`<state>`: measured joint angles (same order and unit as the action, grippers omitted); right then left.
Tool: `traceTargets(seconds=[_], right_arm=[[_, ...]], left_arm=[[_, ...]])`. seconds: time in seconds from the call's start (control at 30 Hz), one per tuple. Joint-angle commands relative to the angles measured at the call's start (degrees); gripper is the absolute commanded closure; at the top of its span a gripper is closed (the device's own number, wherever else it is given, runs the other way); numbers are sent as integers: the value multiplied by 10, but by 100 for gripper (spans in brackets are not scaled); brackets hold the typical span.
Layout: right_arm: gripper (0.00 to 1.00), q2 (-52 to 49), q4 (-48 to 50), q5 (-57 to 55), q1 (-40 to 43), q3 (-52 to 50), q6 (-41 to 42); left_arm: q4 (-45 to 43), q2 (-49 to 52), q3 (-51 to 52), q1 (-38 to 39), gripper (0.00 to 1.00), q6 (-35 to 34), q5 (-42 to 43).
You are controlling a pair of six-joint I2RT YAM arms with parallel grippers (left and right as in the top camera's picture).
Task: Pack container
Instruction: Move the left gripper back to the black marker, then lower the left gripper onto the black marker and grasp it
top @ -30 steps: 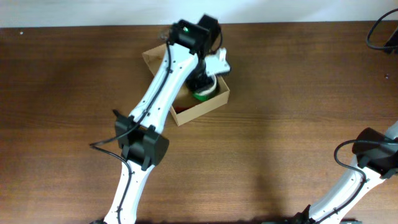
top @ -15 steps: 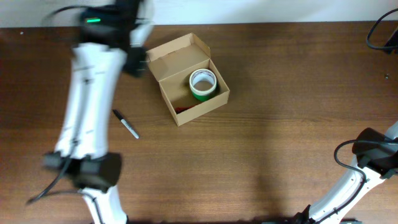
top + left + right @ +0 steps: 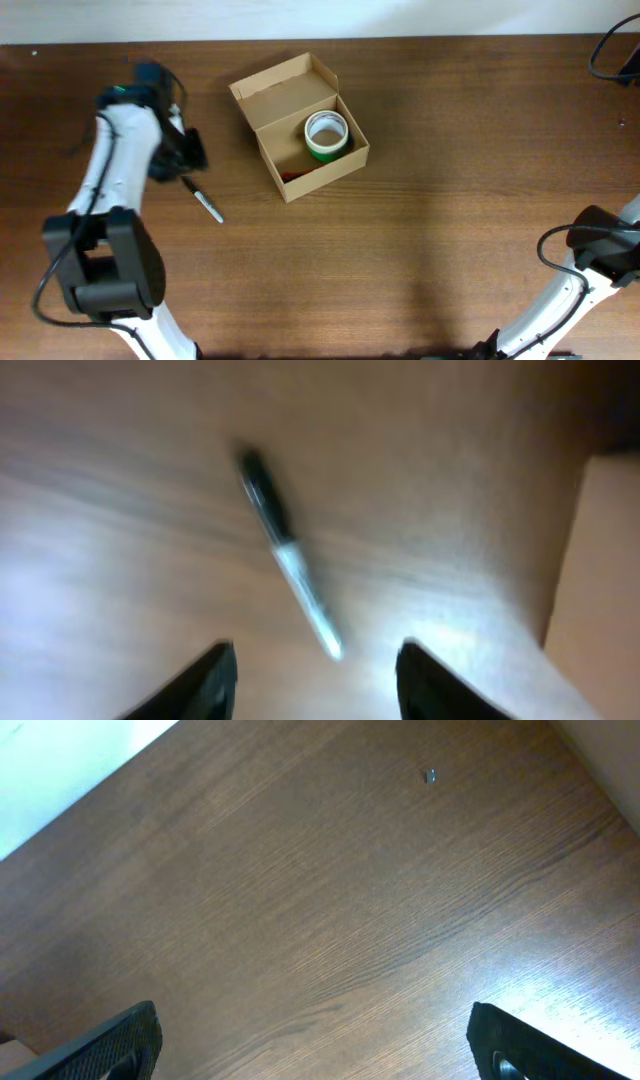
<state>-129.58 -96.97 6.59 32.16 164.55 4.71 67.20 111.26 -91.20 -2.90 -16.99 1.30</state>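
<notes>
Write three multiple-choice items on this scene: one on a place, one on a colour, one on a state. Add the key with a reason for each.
1. Relative to the box, the marker lies:
A. inside it
B. on the table beside it
C. under it

2. The tape roll in the box is:
A. green
B. blue
C. yellow

3. The box's lid is:
A. shut
B. taped down
C. open

Key:
1 B, as the marker rests on bare wood off to the box's side.
2 A, as the roll's outer face shows green.
3 C, as the flap stands back and the inside of the box is in plain view.
</notes>
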Motion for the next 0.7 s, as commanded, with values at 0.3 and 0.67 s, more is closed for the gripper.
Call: traceTargets(seconds=[0.3, 0.67], right_arm=[[1, 6, -3, 3, -3, 2, 5], [1, 6, -3, 3, -3, 2, 5]], left_arm=[[-46, -1, 88, 72, 44, -215, -26], [-49, 0, 88, 38, 38, -241, -59]])
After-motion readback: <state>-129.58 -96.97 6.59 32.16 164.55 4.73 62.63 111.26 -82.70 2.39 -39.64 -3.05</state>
